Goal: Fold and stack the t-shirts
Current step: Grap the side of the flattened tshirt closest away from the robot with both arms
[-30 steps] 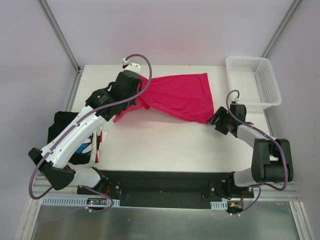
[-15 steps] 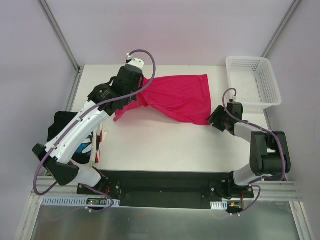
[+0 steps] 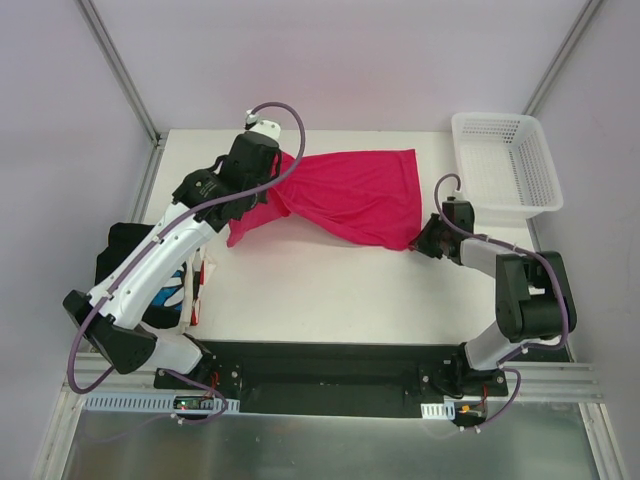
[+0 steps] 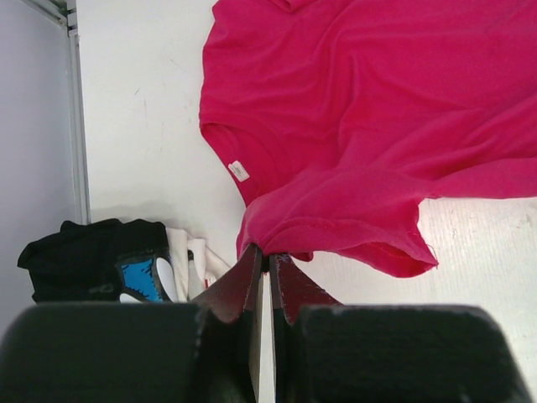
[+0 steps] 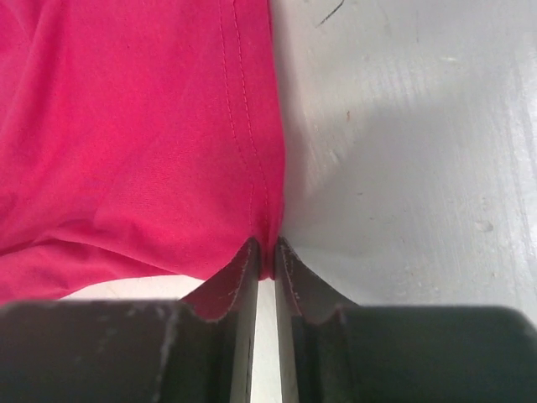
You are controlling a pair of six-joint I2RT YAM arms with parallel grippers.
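Since the earlier frames, the right gripper (image 3: 421, 243) has been brought in from just off the near right corner of the crimson-pink short-sleeved cloth t-shirt (image 3: 355, 195) until that corner is met, and its jaws have been drawn together. The left arm has been shifted only slightly at the garment's left end.

In the right wrist view, the stitched hem corner is seen pinched between the nearly closed fingers (image 5: 240, 273). The left gripper (image 4: 264, 262) is pressed together on a bunched fold of the same cloth below the collar label.

The shirt is spread over the far half of the white tabletop (image 3: 330, 290). It is rumpled at its left end and lies near, but apart from, the white plastic lattice basket (image 3: 500, 118). A heap of other tees, one black with blue-and-white print (image 3: 125, 262), is seen at the table's left edge.

The step in hand is judged to be the straightening of the shirt before any fold is made, with both ends now secured. For the next move, the hem corner would have to be let go by the right gripper and that gripper lifted away, while the left one is kept in place.
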